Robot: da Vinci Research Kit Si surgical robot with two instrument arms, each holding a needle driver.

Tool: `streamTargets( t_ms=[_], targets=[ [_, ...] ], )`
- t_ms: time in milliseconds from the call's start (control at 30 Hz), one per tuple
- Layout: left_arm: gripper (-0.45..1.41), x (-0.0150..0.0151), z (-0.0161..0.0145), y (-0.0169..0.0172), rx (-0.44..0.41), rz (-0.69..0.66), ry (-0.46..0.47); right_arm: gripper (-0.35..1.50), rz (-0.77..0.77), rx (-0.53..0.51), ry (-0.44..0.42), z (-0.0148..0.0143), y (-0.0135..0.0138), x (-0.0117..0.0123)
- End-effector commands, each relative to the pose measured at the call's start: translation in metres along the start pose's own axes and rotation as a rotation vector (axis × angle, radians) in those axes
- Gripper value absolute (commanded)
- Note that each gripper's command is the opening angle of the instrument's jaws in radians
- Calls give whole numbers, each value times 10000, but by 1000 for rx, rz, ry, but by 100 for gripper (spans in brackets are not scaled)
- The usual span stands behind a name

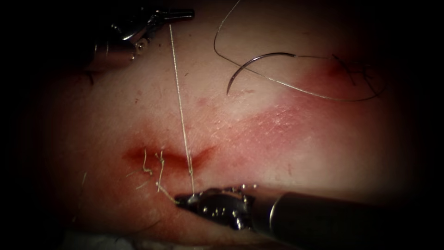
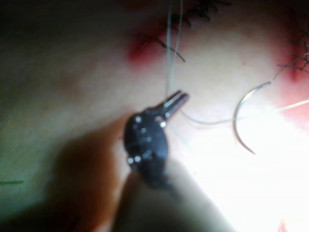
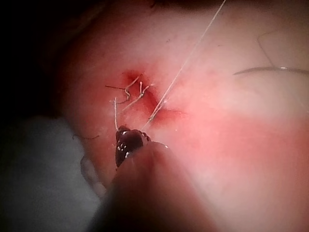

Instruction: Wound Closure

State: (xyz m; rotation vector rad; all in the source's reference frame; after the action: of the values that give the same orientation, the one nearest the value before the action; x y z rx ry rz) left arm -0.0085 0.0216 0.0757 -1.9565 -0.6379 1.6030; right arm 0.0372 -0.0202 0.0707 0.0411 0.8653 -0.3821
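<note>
Endoscope view: my left tool (image 1: pixel 185 15), far left, pinches the thread (image 1: pixel 180 106), which runs taut across the cut (image 1: pixel 169 156) to my right tool (image 1: pixel 181 200), clamped on it near. The needle (image 1: pixel 252 67) lies free on the tissue (image 1: pixel 277 153), far right.

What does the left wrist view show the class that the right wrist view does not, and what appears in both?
Left wrist view: the left tool, jaws shut on the thread, and the whole needle plainly seen, lying free on the tissue, not in it and held by neither tool.
Right wrist view: the right tool, jaws shut on the thread's other end beside the cut, with short cut ends of thread there.
Both: the taut thread, the needle and the tissue.
</note>
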Motion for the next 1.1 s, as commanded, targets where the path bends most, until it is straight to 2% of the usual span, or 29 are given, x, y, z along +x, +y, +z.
streamTargets(
  t_ms=[33, 133, 233, 400, 967, 1100],
  targets=[
    [-45, -5, 5, -6, 1, -2, 0, -35, -38, -1, 6, 8, -1, 3],
    [-45, -1, 10, -15, 12, -2, -9, -35, -126, 18, 15, 7, 2, 4],
    [-45, 1, 16, -22, 29, 0, -9, -35, -134, 22, 22, 6, -1, 7],
    [-45, 8, 24, -36, 67, 47, -7, -35, -87, 15, 31, 8, -6, 8],
    [-45, 23, 26, -58, 91, 103, -15, -35, -60, 23, 39, 22, -28, 13],
    [-45, 19, 28, -54, 94, 104, -22, -35, -44, 24, 41, 21, -24, 14]
  ],
)
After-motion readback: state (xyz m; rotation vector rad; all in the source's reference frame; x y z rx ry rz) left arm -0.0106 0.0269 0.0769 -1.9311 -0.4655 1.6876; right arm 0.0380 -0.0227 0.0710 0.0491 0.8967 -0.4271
